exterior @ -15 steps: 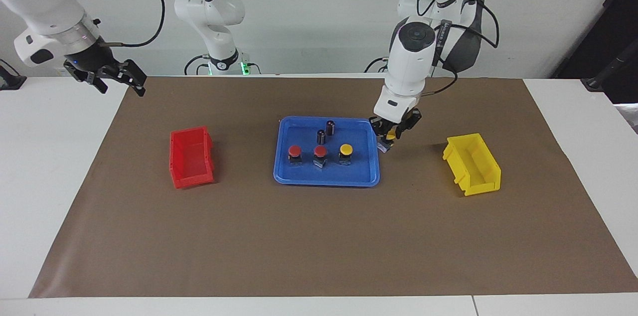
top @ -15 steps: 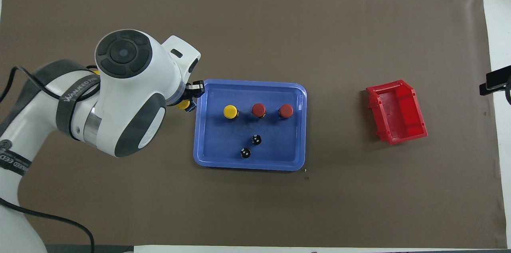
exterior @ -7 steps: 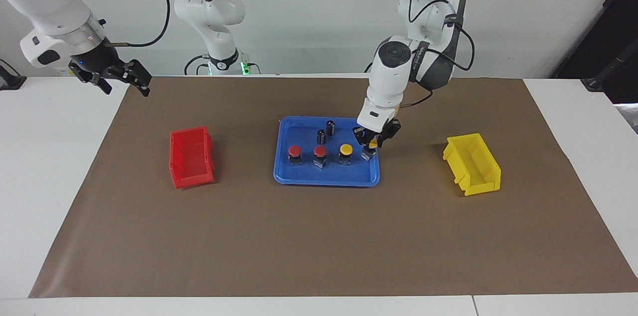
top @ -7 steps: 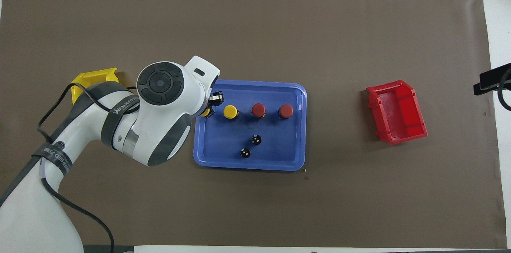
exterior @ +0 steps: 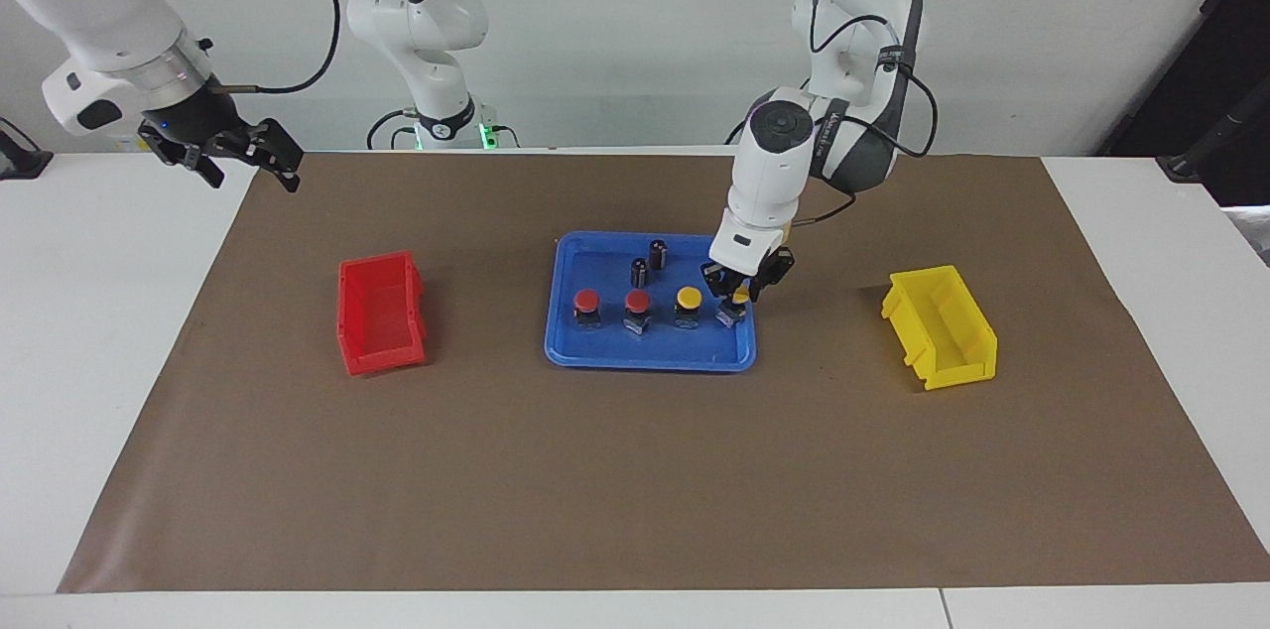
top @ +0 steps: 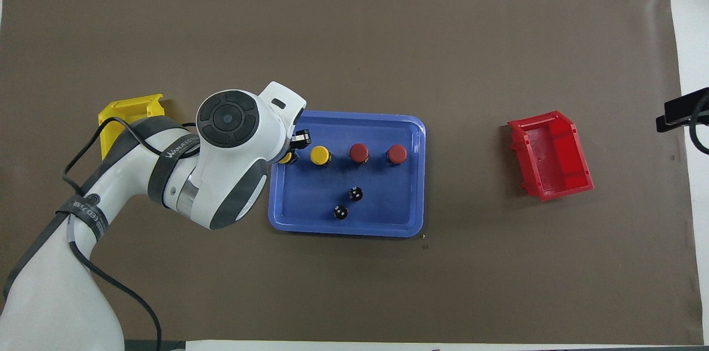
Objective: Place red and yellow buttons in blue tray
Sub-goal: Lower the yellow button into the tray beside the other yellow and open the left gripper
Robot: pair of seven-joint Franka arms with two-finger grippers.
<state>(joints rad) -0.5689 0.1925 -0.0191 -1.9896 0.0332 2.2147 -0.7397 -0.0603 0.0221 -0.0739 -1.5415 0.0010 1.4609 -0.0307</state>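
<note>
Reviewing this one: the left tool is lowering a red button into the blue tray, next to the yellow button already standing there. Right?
Not quite: the button in the left tool has a yellow cap, not red. The facing view shows this held yellow button over the blue tray, next to the standing yellow button.

Inside the blue tray [exterior: 650, 358], a row of red and yellow buttons [exterior: 637, 309] and two dark cylinders [exterior: 648, 263] nearer the robots crowd the middle, leaving open floor along the rim farthest from the robots, and bare worktop [exterior: 635, 480] past it.
</note>
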